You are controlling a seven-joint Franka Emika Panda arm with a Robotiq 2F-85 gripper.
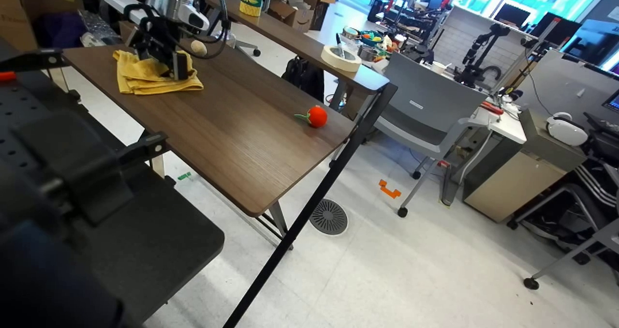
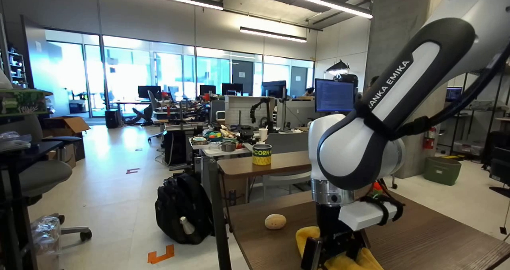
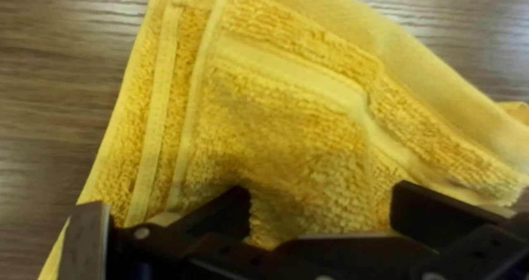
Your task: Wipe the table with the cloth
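The table point(image 1: 232, 120) has a dark brown wood-grain top; it also shows in an exterior view point(image 2: 430, 230) and in the wrist view point(image 3: 62, 86). The folded mustard-yellow cloth point(image 1: 138, 79) lies at one end of it; it also shows in an exterior view point(image 2: 306, 236) and fills most of the wrist view point(image 3: 281, 119). My gripper point(image 1: 162, 67) points down at the cloth, also in an exterior view point(image 2: 332, 254). In the wrist view the gripper point(image 3: 320, 207) has its fingers wide apart, with cloth showing between them. The fingertips are at the cloth; how firmly they touch is unclear.
A red ball point(image 1: 317, 117) with a green stem lies toward the far end of the table. A pale potato-like object point(image 2: 275, 221) lies near the cloth. A raised narrow shelf point(image 1: 290, 37) runs along one long side, with a corn can point(image 1: 251, 9) and a tape roll point(image 1: 341, 63).
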